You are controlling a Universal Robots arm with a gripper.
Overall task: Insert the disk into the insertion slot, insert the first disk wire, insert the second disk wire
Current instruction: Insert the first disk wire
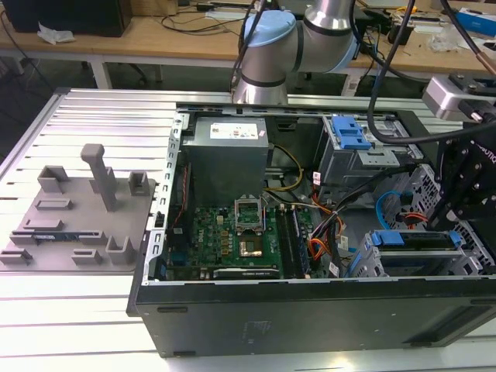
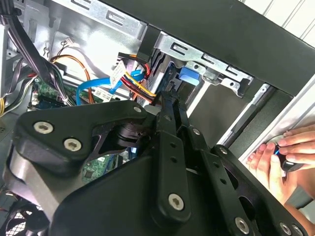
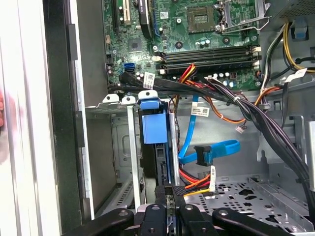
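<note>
The disk (image 1: 412,239), in its bright blue caddy (image 3: 154,125), sits inside the insertion slot of the silver perforated drive cage (image 1: 364,263) at the case's front corner on the exterior view's right. My gripper (image 3: 169,194) is at the disk's rear edge (image 3: 158,164), shut on a black connector (image 3: 168,188) whose red, yellow and orange wires (image 3: 197,184) trail off beside it. The second wrist view has the gripper (image 2: 167,98) reaching toward the blue caddy (image 2: 189,76). A flat blue cable (image 3: 211,152) with a dark plug hangs loose near the disk.
Black cable bundles (image 3: 231,101) cross above the cage. The motherboard (image 1: 232,232), power supply (image 1: 229,155) and a grey bay with a blue latch (image 1: 353,136) fill the case. A person's hand (image 2: 278,157) rests outside the case wall. A grey fixture plate (image 1: 77,209) lies at the exterior view's left.
</note>
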